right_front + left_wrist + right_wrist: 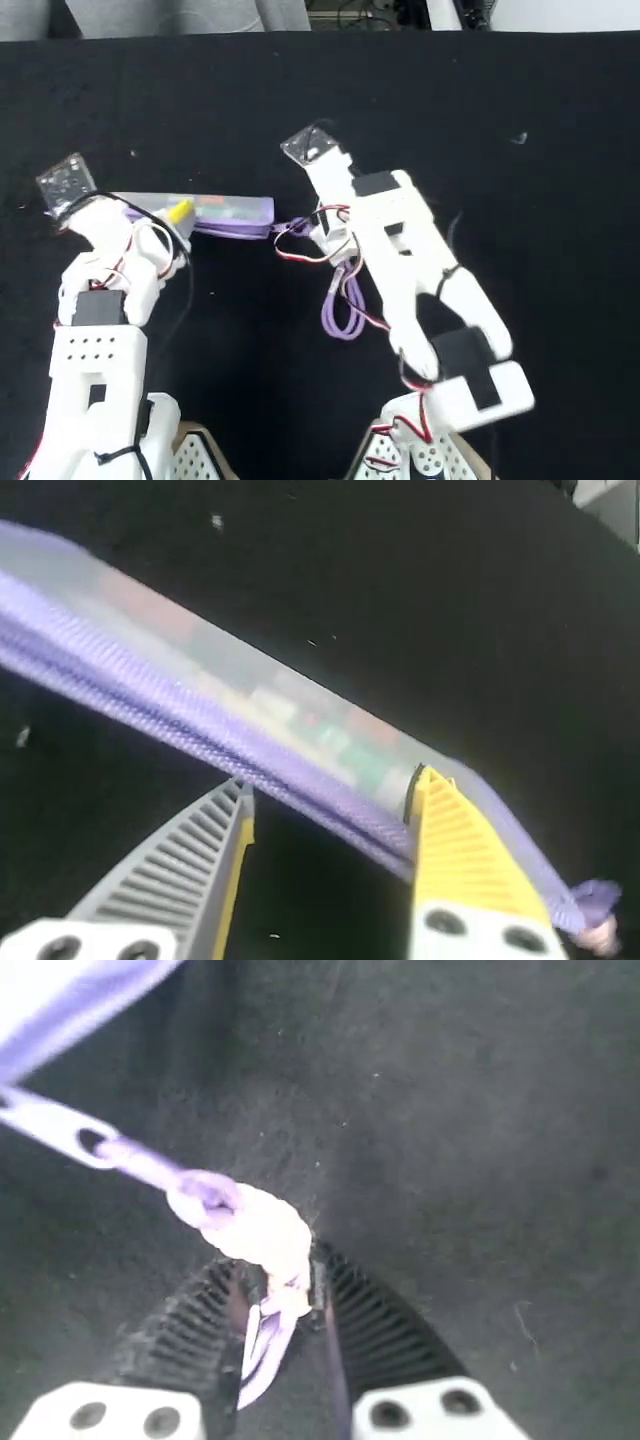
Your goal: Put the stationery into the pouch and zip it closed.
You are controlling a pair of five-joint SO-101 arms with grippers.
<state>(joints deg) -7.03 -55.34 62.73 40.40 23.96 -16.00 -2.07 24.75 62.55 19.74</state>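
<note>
Across the worktop [500, 120], the pouch [235, 210] lies lengthwise between both hands. The right hand [282, 1285] clamps the zipper pull [255, 1225] at the pouch's right end. The left hand [330, 785] straddles its left end, jaws spread.

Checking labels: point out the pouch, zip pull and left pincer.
pouch [235, 212], high view, clear side panel.
zip pull [257, 1230], right wrist view, pale knot on its cord.
left pincer [330, 780], left wrist view, midway between fingertips.

- High view: from above, looking down on the table [520, 110] and both my arms.
- Left wrist view: close on the pouch [250, 705].
- Right wrist view: closer still on its pull [255, 1225]; all three share that pouch end.
</note>
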